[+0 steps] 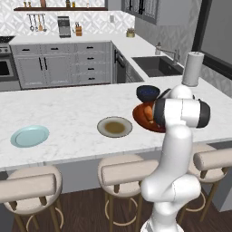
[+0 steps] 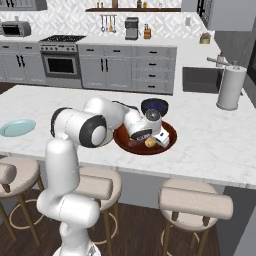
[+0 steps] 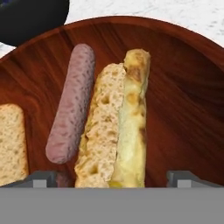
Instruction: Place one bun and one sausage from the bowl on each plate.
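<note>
- Surface (image 1: 68, 113): white marble island top; carries the bowl, two plates, a dark bowl and a paper roll.
- Bowl (image 2: 170, 131): reddish-brown, near the front edge, under the hand; dark bowl (image 2: 154, 105) just behind it.
- Plates: olive-centred plate (image 1: 114, 127) just left of the bowl; blue plate (image 1: 30, 135) well apart, further left.
- Gripper (image 2: 161, 138): low over the bowl; jaws stand wide apart, holding nothing.
- Bun (image 3: 114, 131): split, lying in the bowl, long axis running away from the hand between the jaws.
- Sausage (image 3: 72, 103): beside the bun, nearly parallel, tilted slightly.
- Second bun (image 3: 11, 140): at the hand view's left edge.
</note>
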Motion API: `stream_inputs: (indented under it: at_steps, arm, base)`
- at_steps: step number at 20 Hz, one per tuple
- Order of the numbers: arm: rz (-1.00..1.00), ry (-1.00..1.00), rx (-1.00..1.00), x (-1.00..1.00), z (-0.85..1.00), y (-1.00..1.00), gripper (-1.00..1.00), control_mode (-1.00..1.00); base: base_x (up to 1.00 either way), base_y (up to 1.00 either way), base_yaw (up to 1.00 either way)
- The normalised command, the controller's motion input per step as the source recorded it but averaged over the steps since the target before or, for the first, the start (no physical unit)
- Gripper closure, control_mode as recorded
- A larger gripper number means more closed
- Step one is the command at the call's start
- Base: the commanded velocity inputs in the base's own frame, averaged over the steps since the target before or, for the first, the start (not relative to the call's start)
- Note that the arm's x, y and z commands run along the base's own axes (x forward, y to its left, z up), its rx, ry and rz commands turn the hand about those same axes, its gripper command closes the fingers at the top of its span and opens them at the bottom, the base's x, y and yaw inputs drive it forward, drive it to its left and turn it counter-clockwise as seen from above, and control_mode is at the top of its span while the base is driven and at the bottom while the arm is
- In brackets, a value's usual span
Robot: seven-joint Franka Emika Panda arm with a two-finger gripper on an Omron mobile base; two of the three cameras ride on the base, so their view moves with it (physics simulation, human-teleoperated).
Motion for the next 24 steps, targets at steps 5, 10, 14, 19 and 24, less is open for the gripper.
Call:
stream_inputs:
  at_steps: [5, 10, 14, 19, 24]
  arm:
    - [0.0, 0.0, 0.0, 0.03, -0.18, -0.05, -1.0, -1.0]
    - [0.0, 0.0, 0.0, 0.03, -0.15, 0.0, 1.0, -1.0]
    - [0.0, 0.0, 0.0, 0.02, -0.02, 0.0, 1.0, -1.0]
    - [0.0, 0.0, 0.0, 0.0, 0.0, 0.0, 1.0, -1.0]
    - [0.0, 0.0, 0.0, -0.15, 0.21, 0.0, 1.0, -1.0]
  base:
    - [0.0, 0.0, 0.0]
    - [0.0, 0.0, 0.0]
    - [0.0, 0.0, 0.0]
    - [0.0, 0.0, 0.0]
    - [0.0, 0.0, 0.0]
